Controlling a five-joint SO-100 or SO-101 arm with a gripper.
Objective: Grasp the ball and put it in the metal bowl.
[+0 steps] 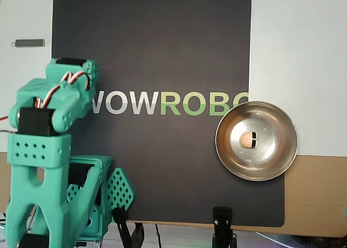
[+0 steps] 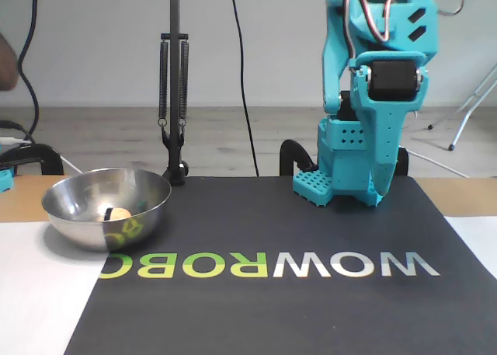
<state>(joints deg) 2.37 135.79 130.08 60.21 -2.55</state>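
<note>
The ball (image 1: 247, 140) lies inside the bowl (image 1: 282, 123), at the right of the overhead view, so the task looks finished. The gripper (image 2: 382, 186) points down over its base, holding nothing; its fingers seem closed together.

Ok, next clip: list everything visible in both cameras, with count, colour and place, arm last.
ball: one, peach-orange with a dark mark, inside the bowl.
metal bowl: one, silver, on the mat's right edge in the overhead view.
mat: one, black with WOWROBO lettering, covering the table centre.
small bar: one, grey, on white surface left of the mat, overhead view.
lamp stand: one, black, behind the bowl in the fixed view.
arm: one, teal, folded over its base; gripper points down, looks shut.
</note>
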